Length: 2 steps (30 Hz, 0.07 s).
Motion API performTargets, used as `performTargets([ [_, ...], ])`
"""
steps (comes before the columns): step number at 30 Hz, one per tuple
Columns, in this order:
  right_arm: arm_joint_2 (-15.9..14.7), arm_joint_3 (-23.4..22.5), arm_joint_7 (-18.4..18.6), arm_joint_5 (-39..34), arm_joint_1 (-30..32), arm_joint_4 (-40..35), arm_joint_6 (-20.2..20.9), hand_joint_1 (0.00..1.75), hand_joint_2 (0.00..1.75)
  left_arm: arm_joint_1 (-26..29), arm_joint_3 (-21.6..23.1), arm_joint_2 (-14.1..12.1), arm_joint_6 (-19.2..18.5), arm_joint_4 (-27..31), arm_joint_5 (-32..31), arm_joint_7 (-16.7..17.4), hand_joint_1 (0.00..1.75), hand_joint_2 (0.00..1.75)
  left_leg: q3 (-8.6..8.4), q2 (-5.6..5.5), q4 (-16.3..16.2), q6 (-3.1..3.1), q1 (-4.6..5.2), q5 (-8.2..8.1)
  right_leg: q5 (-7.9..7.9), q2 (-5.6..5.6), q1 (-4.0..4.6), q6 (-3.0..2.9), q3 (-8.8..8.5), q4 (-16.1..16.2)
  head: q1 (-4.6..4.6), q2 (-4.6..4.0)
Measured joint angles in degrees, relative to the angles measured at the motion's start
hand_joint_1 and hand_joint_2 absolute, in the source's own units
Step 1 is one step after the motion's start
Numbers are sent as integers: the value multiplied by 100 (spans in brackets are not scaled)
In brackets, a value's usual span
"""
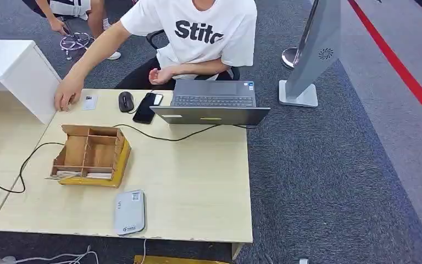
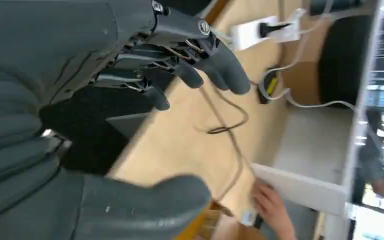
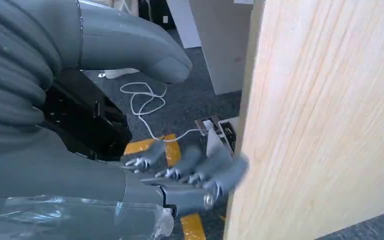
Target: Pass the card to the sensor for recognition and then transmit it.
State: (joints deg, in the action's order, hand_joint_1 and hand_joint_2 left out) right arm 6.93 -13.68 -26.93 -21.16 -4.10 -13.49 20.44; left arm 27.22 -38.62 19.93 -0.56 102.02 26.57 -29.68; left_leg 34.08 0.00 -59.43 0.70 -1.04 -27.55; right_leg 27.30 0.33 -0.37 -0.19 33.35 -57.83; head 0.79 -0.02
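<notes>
A small white card (image 1: 89, 102) lies on the far left of the light wooden table (image 1: 198, 176), beside a seated person's hand (image 1: 67, 98). A grey-white card sensor (image 1: 129, 212) lies flat near the table's front edge. Behind it, a wooden divider box (image 1: 90, 154) holds white cards (image 1: 82, 174) in its front slots. My left hand (image 2: 95, 100) hangs beside the table with fingers apart and holds nothing; the person's hand (image 2: 272, 210) and card (image 2: 248, 216) appear beyond it. My right hand (image 3: 105, 125) is low beside the table's edge (image 3: 320, 125), fingers spread and empty.
A person in a white T-shirt (image 1: 203, 33) sits behind an open laptop (image 1: 213, 102), with a mouse (image 1: 125, 101) and phone (image 1: 147, 107) beside it. A black cable (image 1: 27, 159) crosses the table. A white cabinet (image 1: 16, 71) stands at left, a grey stand (image 1: 310, 60) at right.
</notes>
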Motion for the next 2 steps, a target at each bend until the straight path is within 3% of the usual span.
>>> performTargets([
  [2, 0, -39, 0, 4, 16, 7, 30, 175, 175, 16, 103, 37, 290, -322, 201, -46, 175, 175, 0, 1, 0, -1, 0, -1, 0, 0, 0, 0, -2, 0, 0, 0],
])
